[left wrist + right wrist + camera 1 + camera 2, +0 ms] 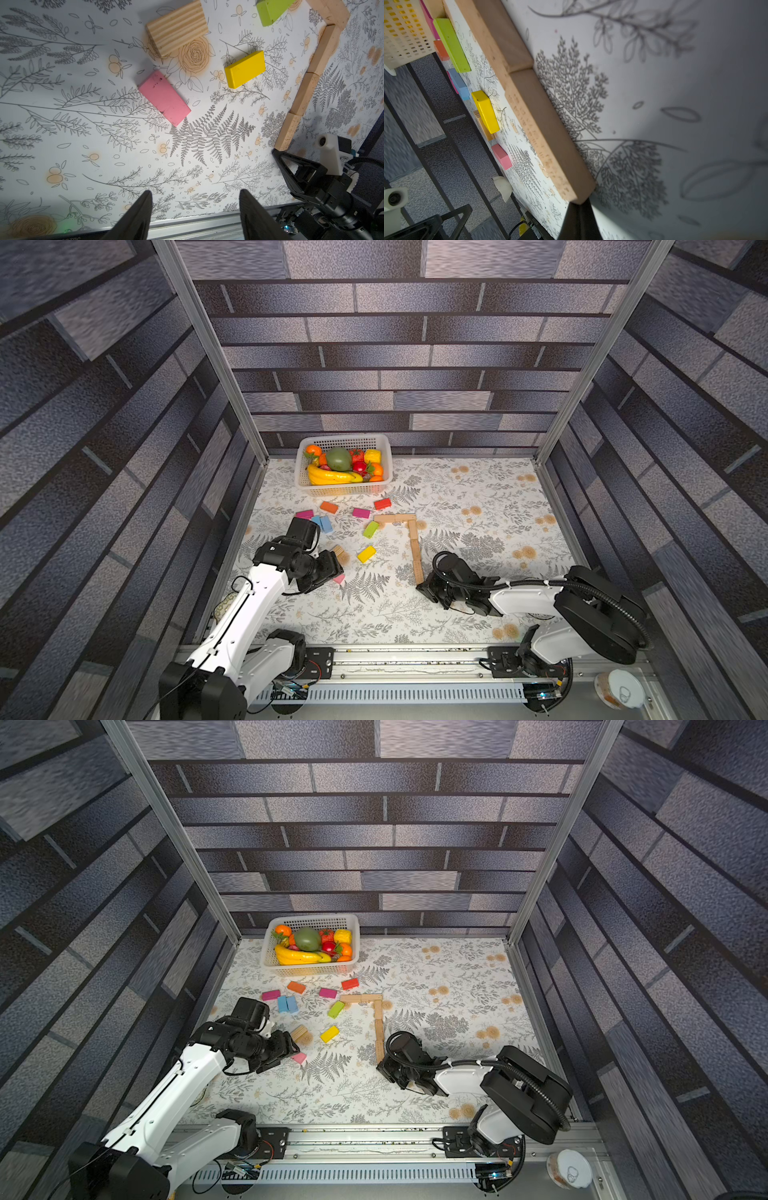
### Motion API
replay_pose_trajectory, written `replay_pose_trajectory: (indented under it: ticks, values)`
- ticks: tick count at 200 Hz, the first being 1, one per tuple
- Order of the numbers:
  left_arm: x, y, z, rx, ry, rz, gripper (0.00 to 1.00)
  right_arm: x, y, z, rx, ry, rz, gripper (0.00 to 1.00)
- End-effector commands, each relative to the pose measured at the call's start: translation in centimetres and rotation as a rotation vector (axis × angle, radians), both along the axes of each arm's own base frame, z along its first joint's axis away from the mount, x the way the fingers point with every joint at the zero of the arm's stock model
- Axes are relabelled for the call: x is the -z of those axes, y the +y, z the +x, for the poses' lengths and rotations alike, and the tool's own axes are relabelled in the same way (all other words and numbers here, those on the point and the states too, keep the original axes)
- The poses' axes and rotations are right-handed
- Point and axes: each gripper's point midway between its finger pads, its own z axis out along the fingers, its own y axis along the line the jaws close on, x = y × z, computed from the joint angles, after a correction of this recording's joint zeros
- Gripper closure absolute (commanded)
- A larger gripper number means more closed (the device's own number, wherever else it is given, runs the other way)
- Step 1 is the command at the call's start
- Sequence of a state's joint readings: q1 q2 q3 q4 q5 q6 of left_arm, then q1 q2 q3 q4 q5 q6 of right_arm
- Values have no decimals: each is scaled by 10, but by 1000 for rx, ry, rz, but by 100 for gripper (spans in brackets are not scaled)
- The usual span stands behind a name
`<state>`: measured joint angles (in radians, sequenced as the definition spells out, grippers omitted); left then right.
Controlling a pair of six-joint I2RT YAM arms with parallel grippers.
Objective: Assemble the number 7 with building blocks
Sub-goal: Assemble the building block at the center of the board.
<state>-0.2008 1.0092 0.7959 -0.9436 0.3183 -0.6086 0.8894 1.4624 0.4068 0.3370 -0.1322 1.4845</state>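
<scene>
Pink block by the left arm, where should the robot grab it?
Across its two long sides, at the middle, coming straight down from above. The pink block lies flat with free room along both long sides, and the left gripper is open. The striped wooden block sits close to one end, so avoid the ends.

No text, label or number could be read anywhere. The tan block (pixel 550 135) at the foot of the number 7 (pixel 414 547) carried a row of faint stamped marks along its side in the right wrist view, too blurred to make out as letters or digits
</scene>
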Motion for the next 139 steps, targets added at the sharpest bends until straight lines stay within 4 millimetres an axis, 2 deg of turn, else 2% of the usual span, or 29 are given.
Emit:
replay_pose_trajectory:
  ticks: [1, 22, 38, 75, 102, 122, 139]
  values:
    - [-9, 0, 0, 15, -16, -4, 32, 24, -18, -9, 6, 68, -98, 100]
    - [-9, 1, 0, 12, -14, -2, 32, 21, -17, -9, 5, 65, -84, 100]
    - [-9, 1, 0, 11, -16, -3, 32, 11, -13, -10, -13, 53, -73, 100]
    - [-10, 1, 1, 12, -20, -6, 31, -49, -6, -14, -136, -36, -100, 100]
    - [-10, 0, 6, 8, -29, -16, 28, -81, -19, -13, -161, -88, -131, 100]
    - [-12, -1, 14, 13, -42, -10, 24, -89, -28, -11, -196, -85, -185, 90]
    - [-17, 0, 25, 23, -56, 13, 22, -92, -31, -6, -236, -69, -224, 73]
